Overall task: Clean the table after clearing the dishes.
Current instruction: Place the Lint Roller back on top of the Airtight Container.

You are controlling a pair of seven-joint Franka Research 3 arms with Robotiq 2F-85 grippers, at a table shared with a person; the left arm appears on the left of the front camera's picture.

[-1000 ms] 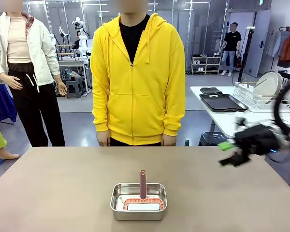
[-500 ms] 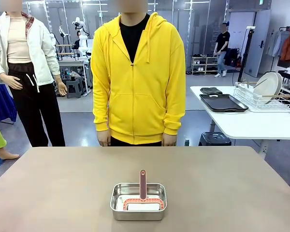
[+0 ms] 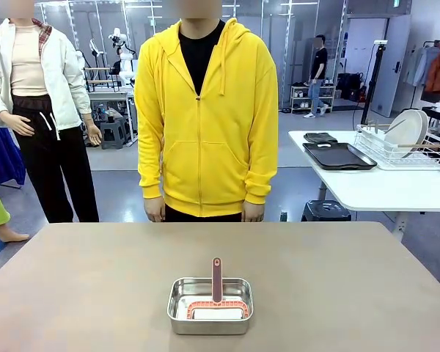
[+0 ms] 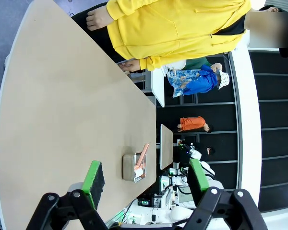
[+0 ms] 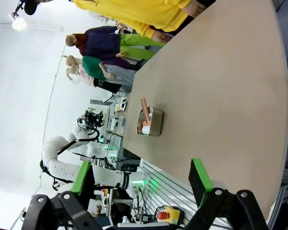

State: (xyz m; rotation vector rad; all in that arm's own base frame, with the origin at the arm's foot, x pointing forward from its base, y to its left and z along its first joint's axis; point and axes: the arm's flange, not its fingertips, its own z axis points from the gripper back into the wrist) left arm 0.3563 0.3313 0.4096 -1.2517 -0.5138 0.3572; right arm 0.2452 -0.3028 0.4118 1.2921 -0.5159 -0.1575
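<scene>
One desk: taupe desk (image 3: 95, 286), landmark for all below.
Pan: steel pan (image 3: 210, 305) on the desk's near middle, holding a brush (image 3: 217, 293) with its handle upright.
Dishes: plate (image 3: 405, 129) in a rack (image 3: 403, 150) on a white side table (image 3: 381, 187) right of the desk, dark tray (image 3: 339, 155) beside it.
Person: yellow hoodie (image 3: 209, 125), at the desk's far edge, arms down.
Left hand (image 4: 146, 177): wide, holding nothing, above the desk.
Right hand (image 5: 141, 181): wide, holding nothing, off the desk's edge.

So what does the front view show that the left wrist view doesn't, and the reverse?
Front view alone: the dark tray on the white side table. Left wrist view alone: the left gripper, jaws open and empty. Both share the table, the steel pan holding a pink-handled tool, and the person in yellow.
</scene>
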